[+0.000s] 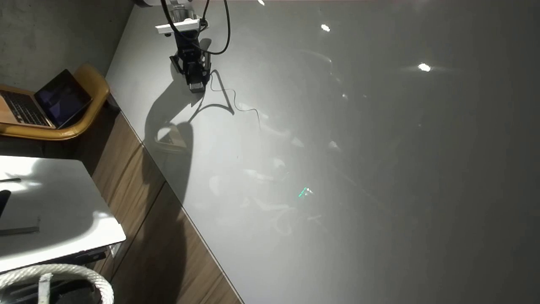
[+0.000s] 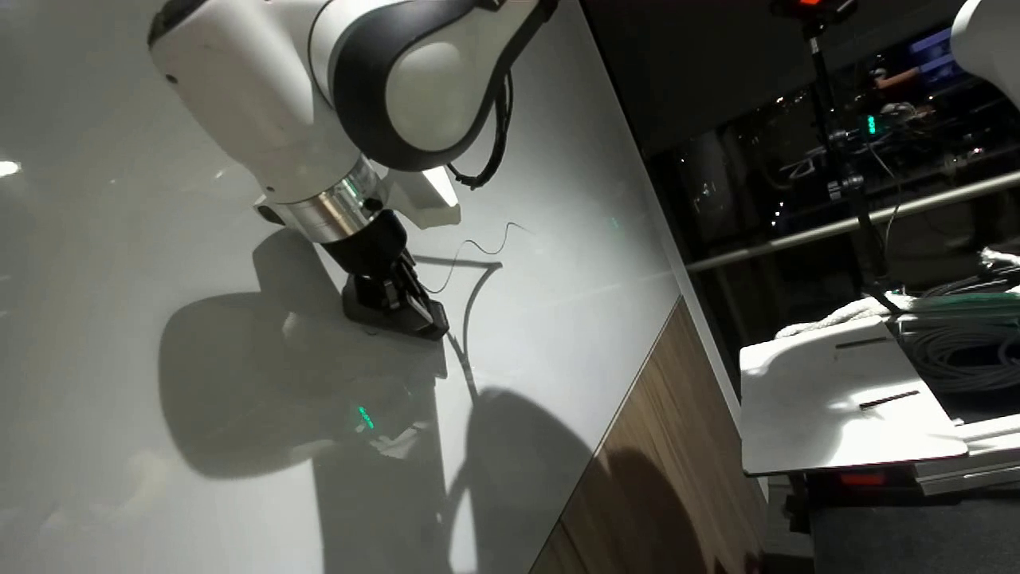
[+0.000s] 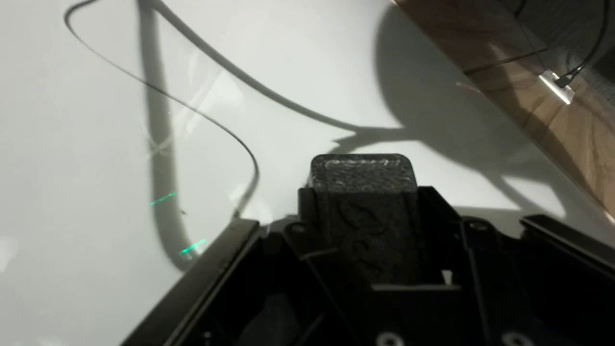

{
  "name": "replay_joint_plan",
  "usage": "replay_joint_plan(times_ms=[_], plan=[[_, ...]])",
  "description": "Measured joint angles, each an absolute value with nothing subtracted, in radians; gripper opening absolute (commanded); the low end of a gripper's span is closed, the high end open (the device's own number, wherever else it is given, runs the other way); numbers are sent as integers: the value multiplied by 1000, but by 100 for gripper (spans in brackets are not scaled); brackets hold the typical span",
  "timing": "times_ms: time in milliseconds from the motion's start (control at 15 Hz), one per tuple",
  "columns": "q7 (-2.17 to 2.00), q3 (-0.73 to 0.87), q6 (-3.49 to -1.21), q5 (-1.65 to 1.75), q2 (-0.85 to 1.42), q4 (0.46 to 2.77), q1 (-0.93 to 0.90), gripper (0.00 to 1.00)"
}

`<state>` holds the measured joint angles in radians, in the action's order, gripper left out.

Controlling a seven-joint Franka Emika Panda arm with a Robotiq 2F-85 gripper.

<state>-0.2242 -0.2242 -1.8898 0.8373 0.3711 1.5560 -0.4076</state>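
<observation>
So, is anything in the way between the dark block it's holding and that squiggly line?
No object shows between the dark block and the squiggly line on the white surface. In the wrist view, the gripper itself seems to hide the line's near end.

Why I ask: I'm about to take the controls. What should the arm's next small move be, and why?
Probably a short, gentle move of the dark block toward the thin wavy line. The pincer grips the block, which is well above the glossy white surface, and the line runs below it.
</observation>
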Motion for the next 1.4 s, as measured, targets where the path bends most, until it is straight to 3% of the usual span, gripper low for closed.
replay_joint_plan(times_ms=[600,1400], plan=[[-220,-163,-1926,830,150,1740,-237,29],[-337,-155,-1982,812,141,1800,-198,29]])
